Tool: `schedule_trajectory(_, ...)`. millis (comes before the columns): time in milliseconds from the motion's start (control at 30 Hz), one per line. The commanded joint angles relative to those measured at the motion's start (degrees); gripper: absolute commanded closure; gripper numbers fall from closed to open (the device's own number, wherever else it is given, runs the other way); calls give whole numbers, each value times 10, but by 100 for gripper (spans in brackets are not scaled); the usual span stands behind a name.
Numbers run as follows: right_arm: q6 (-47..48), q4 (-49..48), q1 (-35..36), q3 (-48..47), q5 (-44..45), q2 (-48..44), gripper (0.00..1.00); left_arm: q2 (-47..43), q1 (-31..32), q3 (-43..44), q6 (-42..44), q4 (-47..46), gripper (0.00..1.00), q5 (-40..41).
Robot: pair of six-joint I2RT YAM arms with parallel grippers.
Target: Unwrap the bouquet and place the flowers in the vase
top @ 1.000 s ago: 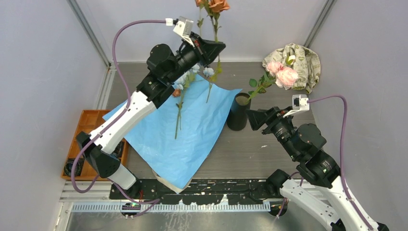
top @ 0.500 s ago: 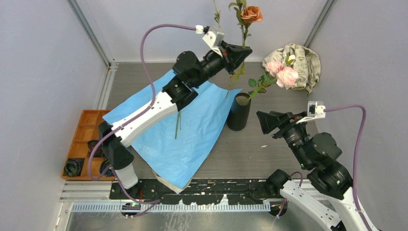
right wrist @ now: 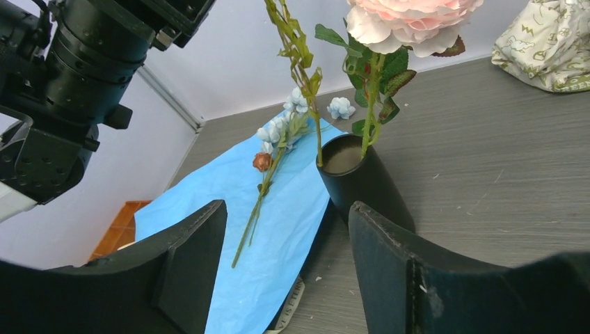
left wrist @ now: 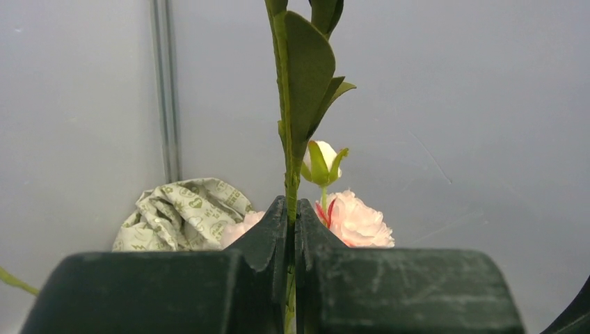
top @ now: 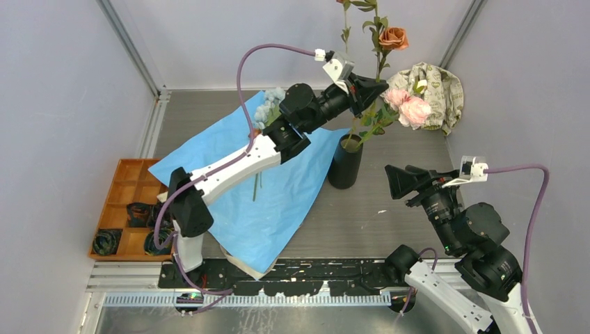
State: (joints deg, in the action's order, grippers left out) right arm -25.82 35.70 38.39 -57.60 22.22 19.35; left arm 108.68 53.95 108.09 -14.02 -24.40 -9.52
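The right gripper (top: 398,179) (right wrist: 286,209) is closest to the arm bases. It hangs over the grey table (top: 389,229), a little to the right of the vase. Its two black fingers are far apart, and nothing is between them.

Over on the left side sits an orange tray (top: 129,162) with small boxes in it. Dark round things lie in some of the boxes.

A big sheet of light blue paper (top: 229,209) (right wrist: 209,202) lies open and flat on the table. On it lie thin green stems with pale blue flower heads (top: 268,111) (right wrist: 278,129) and one small orange-brown bud (right wrist: 262,161).

The tall black round vase (top: 346,167) (right wrist: 365,184) stands on the table, just beside the right edge of the paper. A stem with big pink roses (top: 415,110) (right wrist: 410,17) is in it and leans to the right.

Just above the vase is the left gripper (top: 374,89) (left wrist: 292,209). Its fingers are squeezed together on a long green stem with leaves (top: 379,66) (left wrist: 286,139). At the top of this stem is an orange-brown rose (top: 393,38). The bottom end of the stem is at the mouth of the vase. I cannot tell if it is really inside.

In the far right corner lies a crumpled beige cloth with green prints (top: 438,83) (left wrist: 181,216).
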Motion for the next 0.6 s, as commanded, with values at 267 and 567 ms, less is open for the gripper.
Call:
schedule_trajectory(267,22,-2,-2,-15,20,-5,30,22,5,30,6,-114,98,12)
schedule_trajectory(567,28,-7,-2,-8,20,7,29,18,5,-97,-18,-179,98,29)
